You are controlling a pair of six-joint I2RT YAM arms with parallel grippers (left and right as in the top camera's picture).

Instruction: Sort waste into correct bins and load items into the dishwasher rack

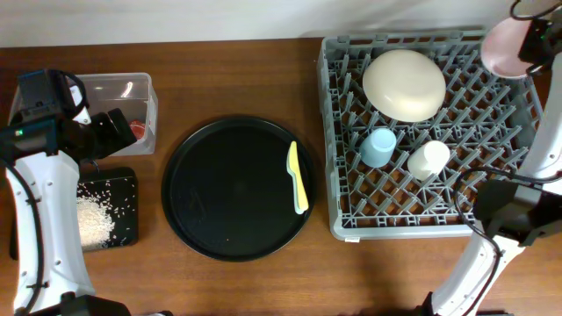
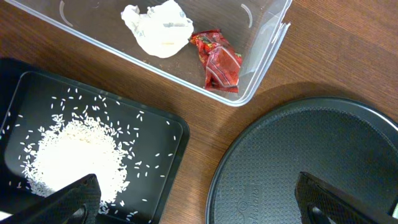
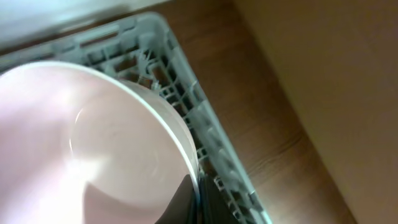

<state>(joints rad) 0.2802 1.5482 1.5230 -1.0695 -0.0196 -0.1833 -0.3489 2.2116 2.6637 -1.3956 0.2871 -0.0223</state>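
Note:
My right gripper [image 3: 196, 199] is shut on the rim of the small pink bowl [image 1: 505, 46] [image 3: 93, 143] and holds it above the far right corner of the grey dishwasher rack [image 1: 474, 224] [image 3: 208, 130]. In the rack are the upturned large cream bowl [image 1: 404, 83], the light blue cup [image 1: 378, 147] and the white cup [image 1: 428, 160]. The pale yellow utensil [image 1: 298, 177] lies on the round black tray [image 1: 219, 189]. My left gripper [image 2: 199, 202] is open and empty, over the flat black tray [image 2: 158, 180] with rice [image 2: 74, 155]. The white wrapper [image 2: 157, 26] and the red wrapper [image 2: 217, 59] lie in the clear box [image 2: 261, 56].
The round black tray [image 2: 298, 162] sits between the bins and the rack. The clear box [image 1: 147, 114] stands at the far left, the flat black tray [image 1: 123, 215] in front of it. Bare wood runs along the front edge.

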